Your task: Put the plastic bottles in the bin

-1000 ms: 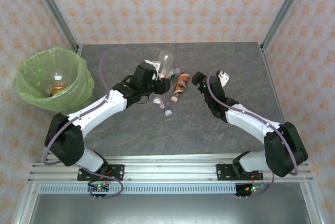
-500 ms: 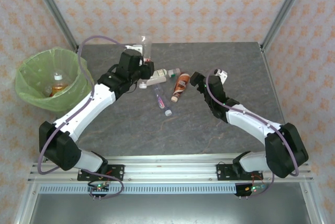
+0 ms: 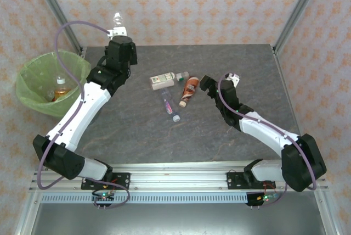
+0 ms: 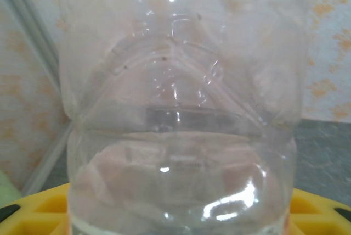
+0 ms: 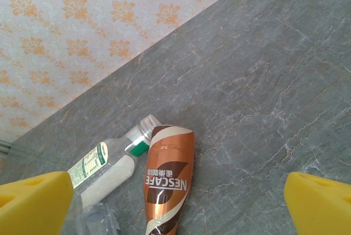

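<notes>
Held item: a clear ribbed plastic bottle (image 4: pixel 181 108), clamped between the yellow pads (image 4: pixel 33 216) of the left pincer (image 4: pixel 175 224). It hangs aloft by the back-left corner of the table (image 3: pixel 219 136), near the round bin with lime-green bag (image 3: pixel 33 70) but not yet over it. The bottle looks empty. Judged light, thin-walled and glossy, likely to dent or slip under a hard squeeze, so the ribbed mid-body is the best hold.

The bin contains an orange-labelled bottle (image 3: pixel 60 89). Lying close together on the table are a white-green labelled bottle (image 3: pixel 163 81), a brown Nescafe bottle (image 5: pixel 167 180) and a purple-labelled bottle (image 3: pixel 167 103). The right pincer (image 3: pixel 205 84) gapes wide and empty just beside the brown one.
</notes>
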`<state>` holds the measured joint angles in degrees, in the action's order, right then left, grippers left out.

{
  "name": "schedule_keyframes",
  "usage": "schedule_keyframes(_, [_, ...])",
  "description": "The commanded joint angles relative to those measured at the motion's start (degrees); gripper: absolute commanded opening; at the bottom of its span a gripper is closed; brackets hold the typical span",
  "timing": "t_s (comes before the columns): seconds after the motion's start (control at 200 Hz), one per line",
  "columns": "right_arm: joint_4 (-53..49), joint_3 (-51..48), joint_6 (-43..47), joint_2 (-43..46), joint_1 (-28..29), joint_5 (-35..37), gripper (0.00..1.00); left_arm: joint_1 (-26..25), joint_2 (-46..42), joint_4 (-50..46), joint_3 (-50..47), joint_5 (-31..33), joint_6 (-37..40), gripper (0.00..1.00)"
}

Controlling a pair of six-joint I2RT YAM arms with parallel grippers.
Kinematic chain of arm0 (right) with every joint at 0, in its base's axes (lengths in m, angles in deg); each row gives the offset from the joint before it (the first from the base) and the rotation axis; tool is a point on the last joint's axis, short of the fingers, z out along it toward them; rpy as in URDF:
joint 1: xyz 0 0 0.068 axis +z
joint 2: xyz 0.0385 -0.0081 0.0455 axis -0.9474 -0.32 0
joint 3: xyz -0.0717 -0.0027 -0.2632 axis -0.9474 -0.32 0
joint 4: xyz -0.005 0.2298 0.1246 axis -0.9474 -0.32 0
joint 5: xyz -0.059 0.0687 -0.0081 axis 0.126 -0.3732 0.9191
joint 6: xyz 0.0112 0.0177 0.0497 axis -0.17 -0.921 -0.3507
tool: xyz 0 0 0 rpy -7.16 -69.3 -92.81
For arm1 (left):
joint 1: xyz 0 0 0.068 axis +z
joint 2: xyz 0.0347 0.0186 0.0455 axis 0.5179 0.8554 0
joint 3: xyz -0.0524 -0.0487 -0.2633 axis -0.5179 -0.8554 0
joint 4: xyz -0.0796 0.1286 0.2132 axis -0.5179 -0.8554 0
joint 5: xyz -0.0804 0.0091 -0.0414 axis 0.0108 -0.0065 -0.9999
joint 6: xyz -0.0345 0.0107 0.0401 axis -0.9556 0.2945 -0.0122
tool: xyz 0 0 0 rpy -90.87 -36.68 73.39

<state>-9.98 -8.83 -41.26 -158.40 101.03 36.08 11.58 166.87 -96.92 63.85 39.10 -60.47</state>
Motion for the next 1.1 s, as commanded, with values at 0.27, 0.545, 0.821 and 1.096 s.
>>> schedule_keyframes(0.27, [0.9,-1.4,-0.1,1.6,-0.1,0.6,0.99,6.8,0.3,2.5,5.1,11.0,9.6,0.56])
schedule_keyframes(0.545, [0.7,-1.7,-0.7,1.4,-0.1,0.1,0.99,12.2,1.2,6.0,5.2,17.6,15.7,0.56])
schedule_keyframes(0.821, [0.6,-1.3,-0.9,0.5,-0.2,-0.1,0.99,18.3,-0.5,11.2,0.7,20.5,16.1,0.56])
schedule_keyframes(1.096, [0.6,0.8,-1.2,-2.0,-0.1,-1.8,0.99,26.0,-3.8,17.5,-7.6,21.9,9.4,0.56])
